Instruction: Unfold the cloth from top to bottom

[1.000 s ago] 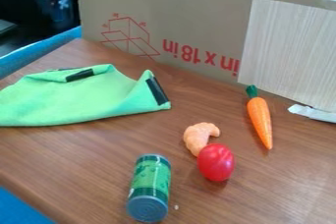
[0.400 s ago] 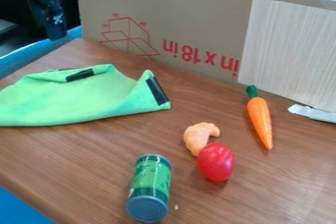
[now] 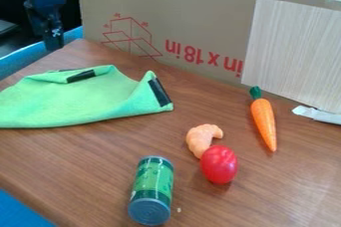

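Green cloth with black strips [image 3: 73, 99] lies partly folded at left on your brown wood-grain surface [image 3: 80, 161]. Your black robotic tool [image 3: 53, 45] hangs upper left; you cannot tell whether spread or pressed together.

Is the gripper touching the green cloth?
Apart. In the camera view, a strip of bare table shows between the gripper, at upper left, and the green cloth.
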`<state>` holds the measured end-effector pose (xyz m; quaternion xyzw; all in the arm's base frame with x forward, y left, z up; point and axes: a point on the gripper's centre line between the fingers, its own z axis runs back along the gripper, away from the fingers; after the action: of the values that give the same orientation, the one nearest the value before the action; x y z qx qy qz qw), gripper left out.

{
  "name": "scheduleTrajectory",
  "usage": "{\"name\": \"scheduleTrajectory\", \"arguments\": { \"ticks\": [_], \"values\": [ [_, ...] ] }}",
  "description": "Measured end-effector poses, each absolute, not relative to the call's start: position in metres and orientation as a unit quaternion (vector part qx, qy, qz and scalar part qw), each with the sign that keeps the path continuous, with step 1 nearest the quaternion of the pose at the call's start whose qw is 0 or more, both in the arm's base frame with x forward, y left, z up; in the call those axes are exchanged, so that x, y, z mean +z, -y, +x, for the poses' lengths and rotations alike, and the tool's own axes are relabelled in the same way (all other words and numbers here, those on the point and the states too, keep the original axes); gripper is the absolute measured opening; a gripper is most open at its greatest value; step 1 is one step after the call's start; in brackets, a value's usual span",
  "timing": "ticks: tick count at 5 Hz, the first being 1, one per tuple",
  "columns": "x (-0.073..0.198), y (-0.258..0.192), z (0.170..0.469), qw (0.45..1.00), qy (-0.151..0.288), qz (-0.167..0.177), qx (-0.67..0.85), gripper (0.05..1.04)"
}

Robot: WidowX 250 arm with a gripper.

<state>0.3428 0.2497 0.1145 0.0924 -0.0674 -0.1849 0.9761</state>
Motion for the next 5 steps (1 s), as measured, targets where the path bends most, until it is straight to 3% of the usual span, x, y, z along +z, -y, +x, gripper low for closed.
{"name": "scheduleTrajectory", "arguments": {
  "ticks": [5],
  "values": [
    [0.067, -0.241, 0.355, 0.969, 0.059, 0.125, -0.204, 1.0]
  ]
}}
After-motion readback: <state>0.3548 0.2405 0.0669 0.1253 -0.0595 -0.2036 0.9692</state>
